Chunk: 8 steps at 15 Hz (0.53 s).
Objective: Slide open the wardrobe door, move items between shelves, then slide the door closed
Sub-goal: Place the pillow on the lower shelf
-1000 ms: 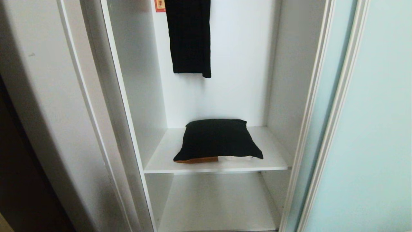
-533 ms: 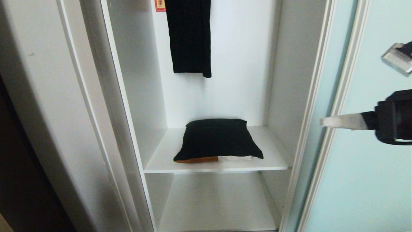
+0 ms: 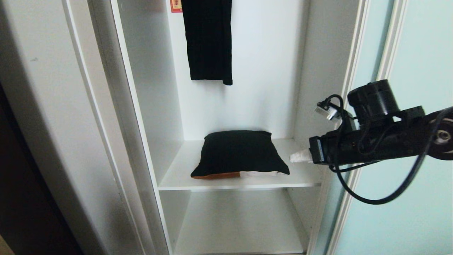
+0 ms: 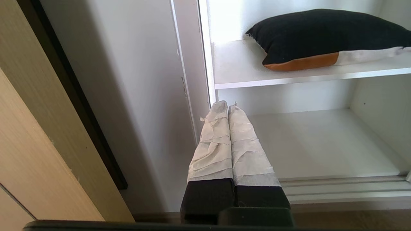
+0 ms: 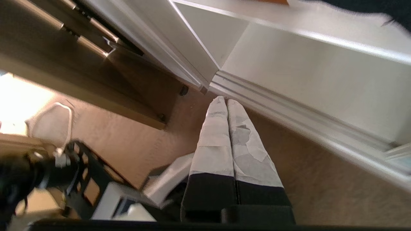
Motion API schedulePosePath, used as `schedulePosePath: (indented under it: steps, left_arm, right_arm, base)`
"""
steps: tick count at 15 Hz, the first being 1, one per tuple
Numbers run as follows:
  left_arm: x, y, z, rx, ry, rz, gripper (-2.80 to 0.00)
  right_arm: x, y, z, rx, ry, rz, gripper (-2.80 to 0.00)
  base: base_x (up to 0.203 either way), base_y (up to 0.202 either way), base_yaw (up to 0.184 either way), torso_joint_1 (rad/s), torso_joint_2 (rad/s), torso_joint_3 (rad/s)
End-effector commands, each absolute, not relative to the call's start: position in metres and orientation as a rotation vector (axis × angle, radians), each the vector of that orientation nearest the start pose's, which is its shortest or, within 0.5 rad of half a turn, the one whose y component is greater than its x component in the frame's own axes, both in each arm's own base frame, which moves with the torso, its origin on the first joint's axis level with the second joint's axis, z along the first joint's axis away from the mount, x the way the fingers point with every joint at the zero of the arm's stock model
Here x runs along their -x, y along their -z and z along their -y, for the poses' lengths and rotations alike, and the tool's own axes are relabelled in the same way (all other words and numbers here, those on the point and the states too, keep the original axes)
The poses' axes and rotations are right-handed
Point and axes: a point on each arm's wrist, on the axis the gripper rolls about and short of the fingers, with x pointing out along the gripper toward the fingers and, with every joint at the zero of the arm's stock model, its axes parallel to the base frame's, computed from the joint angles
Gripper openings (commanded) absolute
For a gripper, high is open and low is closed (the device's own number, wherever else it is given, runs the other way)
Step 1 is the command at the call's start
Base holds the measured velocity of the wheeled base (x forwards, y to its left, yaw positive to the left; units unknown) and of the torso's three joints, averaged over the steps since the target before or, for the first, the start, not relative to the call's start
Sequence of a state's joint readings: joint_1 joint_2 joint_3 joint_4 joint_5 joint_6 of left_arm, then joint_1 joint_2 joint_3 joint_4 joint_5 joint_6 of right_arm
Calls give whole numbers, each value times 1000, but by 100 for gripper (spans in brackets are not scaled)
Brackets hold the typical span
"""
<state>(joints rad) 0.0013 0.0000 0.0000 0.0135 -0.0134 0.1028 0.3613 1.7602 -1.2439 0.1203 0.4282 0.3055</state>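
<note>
We see the black cushion-like bundle (image 3: 240,153), with its orange and white front edge, lying on the upper shelf (image 3: 177,177) of the open white compartment, toward the middle of the board and with its front edge close to the shelf's lip. Below it the lower shelf (image 3: 237,226) shows as a bare white board. The sliding wardrobe door (image 3: 417,53) of pale aqua glass stands at the right of the opening, leaving the compartment uncovered. Our right gripper (image 3: 295,156) reaches in from the right at the height of the upper shelf, its white-wrapped fingers (image 5: 226,134) pressed together with nothing between them; the tip sits just beside the bundle's right corner, and we cannot tell whether it touches the fabric. The right arm (image 3: 371,141) lies nearly level across the door's edge, pointing left toward the bundle, with a black cable looping beneath it. In the right wrist view the picture is tilted and looks across the floor and the wardrobe's bottom rail. Our left gripper (image 4: 226,107) hangs low outside the wardrobe, near the left side post (image 4: 189,80), its 2 wrapped fingers also together and empty, well below the bundle. A dark garment (image 3: 208,42) hangs at the back of the compartment above the shelf.
</note>
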Motion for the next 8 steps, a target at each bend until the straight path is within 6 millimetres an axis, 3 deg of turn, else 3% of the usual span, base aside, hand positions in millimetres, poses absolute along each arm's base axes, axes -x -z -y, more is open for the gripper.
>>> schedulePosePath:
  steps: [1, 4, 8]
  left_arm:
    - [23, -74, 0, -103, 13, -16, -280]
    - [23, -74, 0, -103, 13, -16, -280]
    - [23, -74, 0, -103, 13, -16, -280]
  right_arm:
    - [-339, -163, -136, -313, -594, -882, -280]
    - [-369, -128, -127, -330, -505, -930, -280]
    - [-392, -99, -124, -355, -450, -976, -280]
  base:
    - [0, 0, 0, 0, 0, 0]
    - [0, 0, 0, 0, 0, 0]
    - [0, 0, 0, 0, 0, 0]
